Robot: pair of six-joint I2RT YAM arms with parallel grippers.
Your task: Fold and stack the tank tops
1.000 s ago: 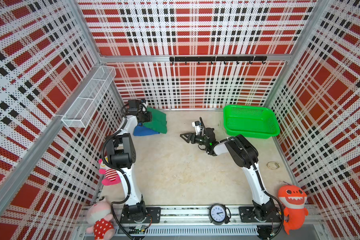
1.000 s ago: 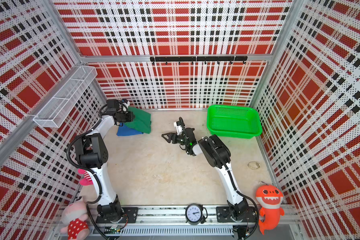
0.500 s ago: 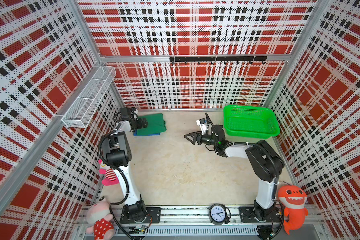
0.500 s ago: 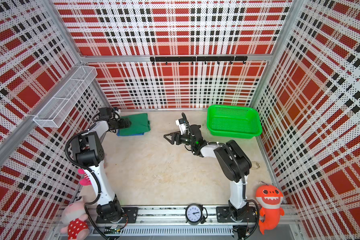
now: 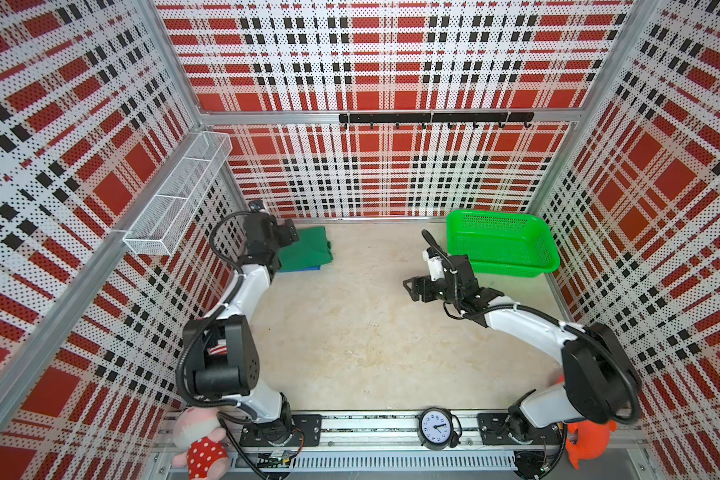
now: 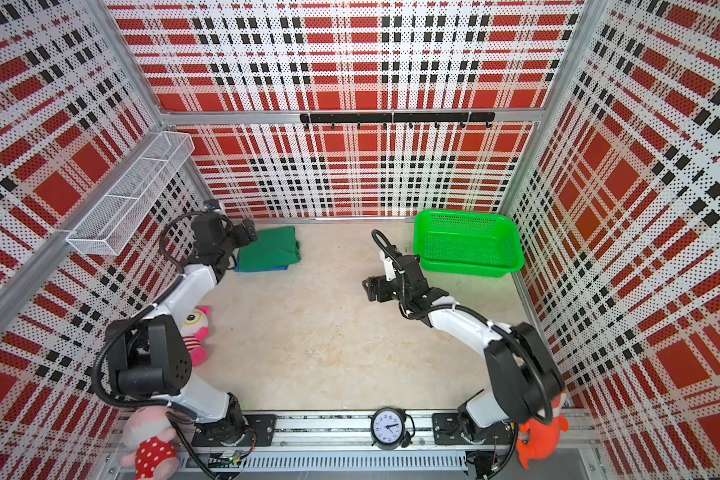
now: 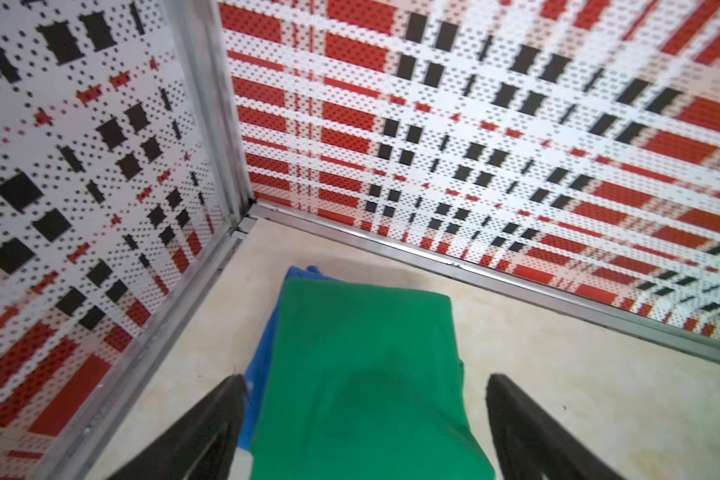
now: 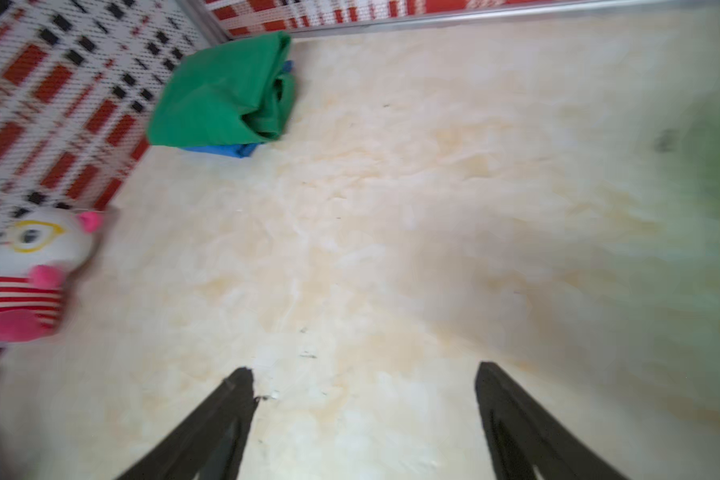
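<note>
In both top views the dark green tank top point(image 5: 306, 249) lies folded on the royal blue tank top point(image 5: 308, 269) at ten o'clock on the worktop point(image 5: 350, 332), probably stacked clear of the working space.

Left wrist view: the left hand point(image 7: 366, 382) is spread wide either side of the stack, gripping nothing.

Right wrist view: the right hand point(image 8: 364, 372) is open and empty, well apart from the stack.
</note>
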